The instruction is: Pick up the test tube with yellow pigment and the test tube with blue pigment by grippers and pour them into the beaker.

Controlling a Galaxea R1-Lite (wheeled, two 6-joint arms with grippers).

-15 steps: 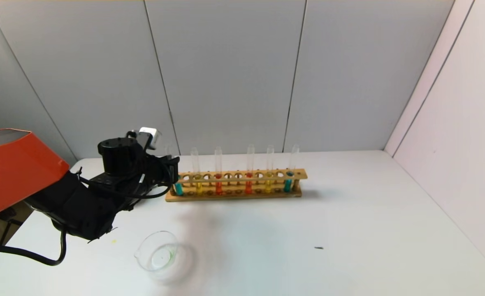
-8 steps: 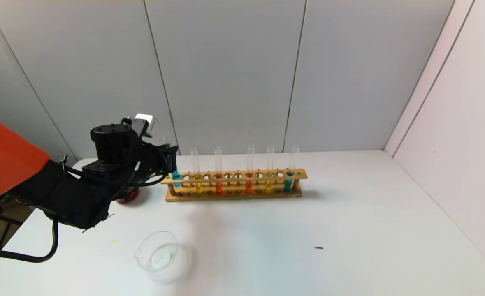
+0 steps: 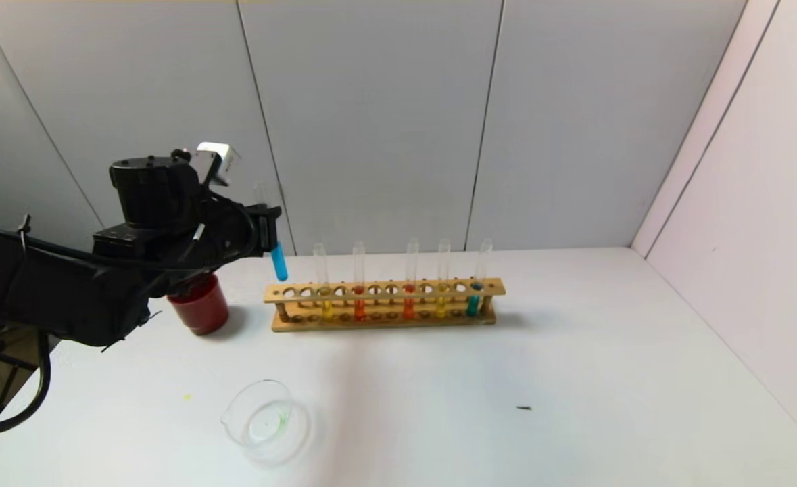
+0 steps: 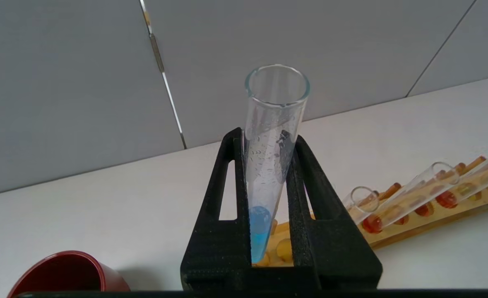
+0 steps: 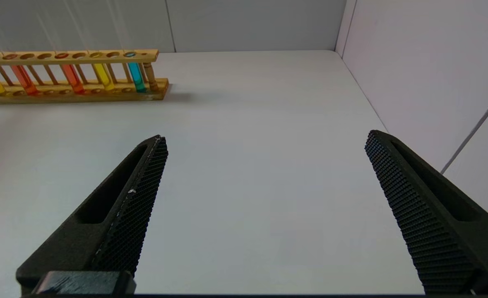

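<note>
- The bulky black left gripper (image 3: 268,226) hangs in the air at about 10 o'clock from the middle of the white tabletop (image 3: 574,352), above the left end of the long wooden test-tube rack (image 3: 384,302).
- Its fingers (image 4: 223,207) are clamped on the slim clear glass test tube with blue pigment (image 3: 278,260), which is held roughly upright, mouth up, clear of the rack; a short blue column fills its rounded bottom.
- A second blue tube (image 3: 473,303) stands at the rack's right end, yellow-liquid tubes (image 3: 327,308) and orange-red tubes (image 3: 359,308) between.
- The low, wide clear glass beaker (image 3: 263,421) sits at 7 o'clock, well apart from the rack, near the tabletop's front edge.
- A dark red opaque cup (image 3: 199,304) stands just left of the rack, beneath the left arm.
- The right gripper (image 5: 264,174) waits in the air in front of the tabletop part that the head camera sees, its textured black fingers spread wide, holding nothing.
</note>
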